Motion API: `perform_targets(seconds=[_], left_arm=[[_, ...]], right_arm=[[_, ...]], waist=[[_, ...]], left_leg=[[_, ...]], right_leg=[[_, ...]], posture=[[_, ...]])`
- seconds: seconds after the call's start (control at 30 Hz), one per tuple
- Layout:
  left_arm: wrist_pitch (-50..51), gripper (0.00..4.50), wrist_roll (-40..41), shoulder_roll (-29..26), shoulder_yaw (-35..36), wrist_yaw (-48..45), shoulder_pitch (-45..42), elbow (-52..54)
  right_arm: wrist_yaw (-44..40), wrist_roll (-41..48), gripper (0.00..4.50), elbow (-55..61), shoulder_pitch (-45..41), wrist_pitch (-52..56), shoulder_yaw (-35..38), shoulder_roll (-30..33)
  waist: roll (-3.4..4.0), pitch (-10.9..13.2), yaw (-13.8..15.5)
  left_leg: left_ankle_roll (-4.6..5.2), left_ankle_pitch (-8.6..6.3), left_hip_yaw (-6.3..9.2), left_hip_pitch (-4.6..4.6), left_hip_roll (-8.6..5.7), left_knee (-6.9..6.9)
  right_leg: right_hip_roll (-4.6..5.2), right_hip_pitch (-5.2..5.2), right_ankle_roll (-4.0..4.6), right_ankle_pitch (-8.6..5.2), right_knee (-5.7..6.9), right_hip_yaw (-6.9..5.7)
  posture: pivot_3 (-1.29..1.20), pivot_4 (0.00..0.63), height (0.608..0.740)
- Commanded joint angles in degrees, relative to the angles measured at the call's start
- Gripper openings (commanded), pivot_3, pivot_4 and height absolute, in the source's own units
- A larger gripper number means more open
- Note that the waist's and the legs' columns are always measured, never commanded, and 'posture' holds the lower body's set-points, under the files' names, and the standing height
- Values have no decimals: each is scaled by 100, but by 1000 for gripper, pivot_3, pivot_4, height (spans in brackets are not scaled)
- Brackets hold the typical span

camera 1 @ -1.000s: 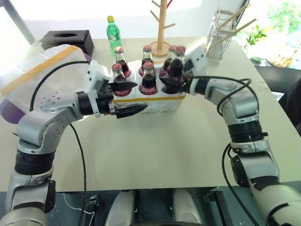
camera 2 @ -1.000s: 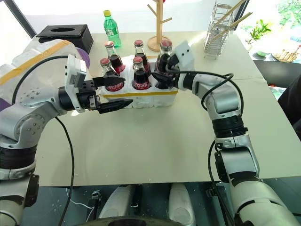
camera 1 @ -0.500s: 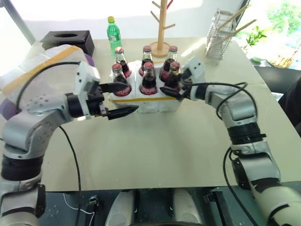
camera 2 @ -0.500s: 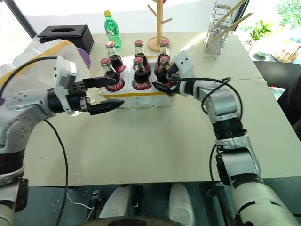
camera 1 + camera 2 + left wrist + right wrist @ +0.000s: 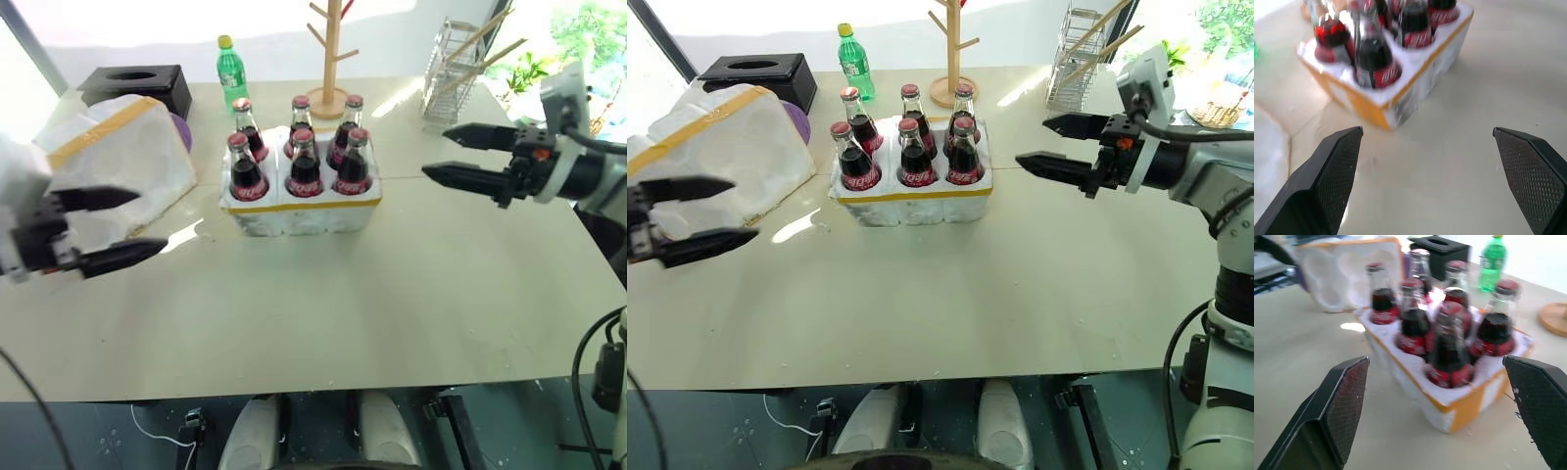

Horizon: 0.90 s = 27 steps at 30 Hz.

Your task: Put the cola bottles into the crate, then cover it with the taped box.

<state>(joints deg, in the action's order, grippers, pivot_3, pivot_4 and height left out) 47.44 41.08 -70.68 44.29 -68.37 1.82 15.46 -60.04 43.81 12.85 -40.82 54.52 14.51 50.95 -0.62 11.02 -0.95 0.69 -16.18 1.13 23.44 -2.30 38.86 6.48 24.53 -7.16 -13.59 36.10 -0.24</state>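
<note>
Bottles (image 5: pixel 294 162) fill crate (image 5: pixel 304 209); both tools — left (image 5: pixel 103 228), right (image 5: pixel 458 155) — open.

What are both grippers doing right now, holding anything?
Left gripper: open, holding nothing, beside the taped box.
Right gripper: open, holding nothing, off to the side of the crate.
</note>
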Motion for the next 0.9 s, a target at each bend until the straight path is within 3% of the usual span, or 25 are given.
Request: perform_targets(seconds=[0.03, 0.17, 0.27, 0.43, 0.53, 0.7, 0.9], left_arm=[[-1207, 4500, -1205, -636, 347, -929, 407, -1721], [-2975, 4500, -2175, -1528, -288, -1466, 263, -3863], [-4056, 4500, -2652, -1852, -1659, -1151, -999, -5299], [-4733, 4500, -3963, -1178, -3644, -957, -4153, -6903], [-4983, 4500, -4636, -781, -4323, -803, -5303, -7751], [-5118, 4500, -5208, -424, -4842, -627, -6101, -8580], [-5049, 4500, -5515, -83, -5054, -554, -6409, -8946]], right_arm=[[-303, 556, 4478, 451, 35, -36, 143, 16], [-252, 388, 4478, 255, -2, -235, -128, -31], [-228, 468, 4478, 163, -113, -253, -193, -90], [-200, 496, 4478, 206, -149, -251, -261, -81], [-179, 560, 4478, 282, -102, -197, -206, 4], [-92, 711, 4478, 480, 54, -95, -3, 216], [-27, 1111, 4478, 846, 266, 83, 384, 543]], waist=[[0, 0, 1], [-14, 0, 37], [-14, 0, 61], [-16, -1, 88], [-28, -2, 89], [-47, -2, 20], [-50, -1, 18]], left_leg=[[0, 0, -1, 0, 1, 0], [1, -1, -9, 1, -2, -1], [2, -2, -9, 2, -10, -1], [4, -3, -12, 4, -16, 1], [10, -5, -44, 6, -27, 11], [29, -16, -56, 10, -11, 18], [41, -23, -60, 10, -5, 22]], right_leg=[[-1, 0, 1, 0, 0, -1], [7, -1, 13, -7, -9, -2], [24, -2, 14, -7, -9, -4], [21, 0, -2, 2, 4, -10], [18, 3, -6, 4, 14, -12], [22, 3, -17, 9, 14, -13], [30, 10, -23, 12, 12, -13]], posture=[[0, 150, 740], [0, 150, 740], [0, 150, 740], [0, 150, 740], [0, 150, 740], [0, 150, 740], [0, 150, 740]])
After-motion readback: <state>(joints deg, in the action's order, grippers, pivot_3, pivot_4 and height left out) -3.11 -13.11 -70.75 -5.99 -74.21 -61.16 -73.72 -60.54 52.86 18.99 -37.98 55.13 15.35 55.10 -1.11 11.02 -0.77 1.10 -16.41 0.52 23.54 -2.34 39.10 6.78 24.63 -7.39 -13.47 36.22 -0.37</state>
